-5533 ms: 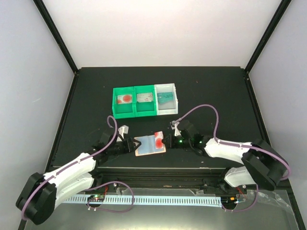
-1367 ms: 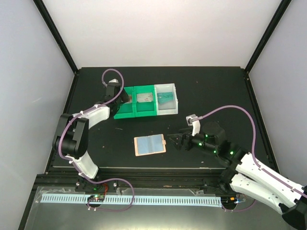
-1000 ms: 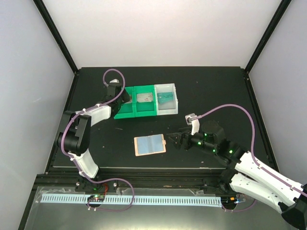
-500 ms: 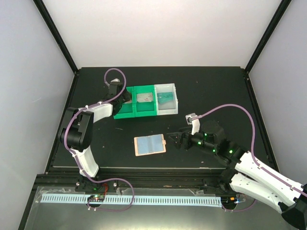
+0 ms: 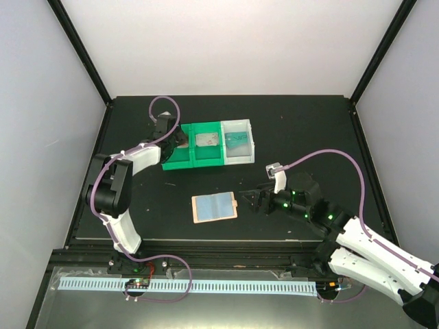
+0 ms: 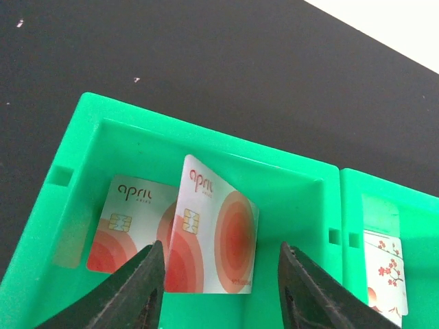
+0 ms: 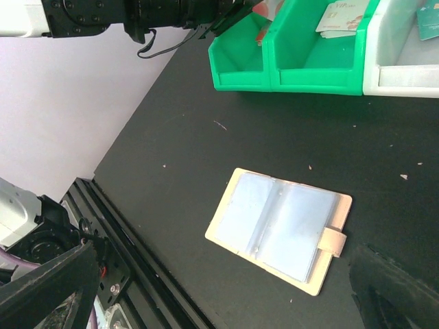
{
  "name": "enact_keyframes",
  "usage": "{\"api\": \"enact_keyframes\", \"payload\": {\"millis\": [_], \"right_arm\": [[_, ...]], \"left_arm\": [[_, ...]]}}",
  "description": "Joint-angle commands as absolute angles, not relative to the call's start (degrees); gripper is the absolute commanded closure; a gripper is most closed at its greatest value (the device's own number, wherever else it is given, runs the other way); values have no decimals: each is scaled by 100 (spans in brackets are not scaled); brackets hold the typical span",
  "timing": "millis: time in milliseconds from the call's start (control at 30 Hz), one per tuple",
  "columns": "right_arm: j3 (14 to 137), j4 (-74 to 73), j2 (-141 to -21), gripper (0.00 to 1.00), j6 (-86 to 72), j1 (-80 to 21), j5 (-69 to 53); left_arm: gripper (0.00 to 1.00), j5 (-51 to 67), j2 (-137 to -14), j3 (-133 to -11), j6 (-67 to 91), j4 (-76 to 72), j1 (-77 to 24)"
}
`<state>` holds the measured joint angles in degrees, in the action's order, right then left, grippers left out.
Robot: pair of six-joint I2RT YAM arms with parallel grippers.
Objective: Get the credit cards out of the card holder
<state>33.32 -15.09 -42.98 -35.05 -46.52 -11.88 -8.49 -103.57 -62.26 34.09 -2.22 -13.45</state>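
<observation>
"What's in the bin tray [image 5: 206,163]?"
"The left green compartment [image 6: 89,144] has two red-and-white cards [image 6: 206,240], one flat and one tilted against it. The middle compartment [image 5: 207,159] has a flowered card [image 6: 385,274], and the white compartment [image 5: 236,159] a teal card [image 5: 237,140]."
"And the left gripper [image 6: 219,253]?"
"Its jaws are apart, and the tilted card stands just ahead, between them."
"And the card holder [image 7: 281,229]?"
"It lies open on the table [image 5: 309,130]. The right gripper [image 7: 223,257] has its jaws spread wide, with the holder well below them."
</observation>
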Motion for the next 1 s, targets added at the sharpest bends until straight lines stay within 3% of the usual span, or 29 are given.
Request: {"api": "enact_keyframes", "payload": {"millis": [0, 400, 533, 967], "right_arm": [[3385, -1567, -4185, 0, -3586, -4644, -1085], [3424, -1745, -4112, 0, -3568, -4648, -1055], [3464, -1888, -4053, 0, -3553, -4646, -1026], [3741, -2540, -3969, 0, -3724, -4644, -327]], "left_arm": [[49, -1000, -10025, -6508, 3355, 165, -1301], [24, -712, -8900, -6154, 3266, 893, -1301], [3, -330, -8334, -5876, 3278, 1175, -1309], [1, 1371, -5488, -4975, 2264, 2818, -1527]]}}
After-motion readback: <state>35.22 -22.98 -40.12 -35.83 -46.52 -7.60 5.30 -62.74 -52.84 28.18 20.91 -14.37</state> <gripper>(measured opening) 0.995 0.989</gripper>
